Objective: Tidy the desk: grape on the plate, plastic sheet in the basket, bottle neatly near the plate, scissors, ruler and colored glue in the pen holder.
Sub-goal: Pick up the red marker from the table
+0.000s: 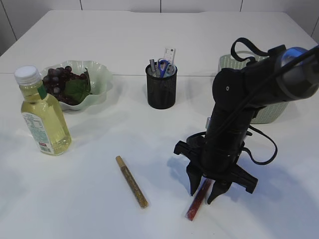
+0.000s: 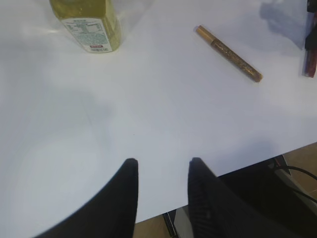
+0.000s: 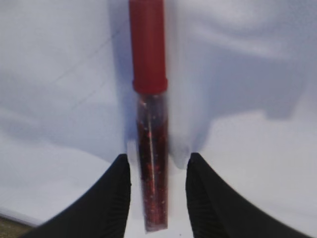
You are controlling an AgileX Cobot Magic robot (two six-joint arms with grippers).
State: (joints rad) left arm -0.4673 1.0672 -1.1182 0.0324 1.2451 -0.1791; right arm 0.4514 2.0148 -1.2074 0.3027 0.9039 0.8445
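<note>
White bench [image 1: 149, 45] is carrying everything. Right arm [image 1: 239, 114] is reaching down near the front edge, right gripper [image 1: 204, 191] pointing at the surface with jaws parted and straddling the red glitter glue tube [image 1: 198, 200]; in the right wrist view the tube [image 3: 151, 148] is lying flat between the two fingers [image 3: 116, 198], gaps visible on both sides, so nothing is grasped. Left gripper [image 2: 161, 191] is hanging over bare bench at the near edge, jaws partly open and empty.

Basket [image 1: 264, 112] is sitting behind the right arm, mostly blocked by it; can't tell what's inside. Bottle [image 1: 42, 114] of yellow liquid is standing upright at left, just in front of the plate [image 1: 102, 82]. Plate is holding the grapes [image 1: 57, 82] and a green leaf. Black mesh pen holder [image 1: 161, 87] is standing mid-bench with the ruler [image 1: 169, 55] and blue-handled scissors [image 1: 164, 65] sticking out the top. Gold glitter glue tube [image 1: 132, 181] is lying loose on the bench, left of the red one, well apart from the holder.
</note>
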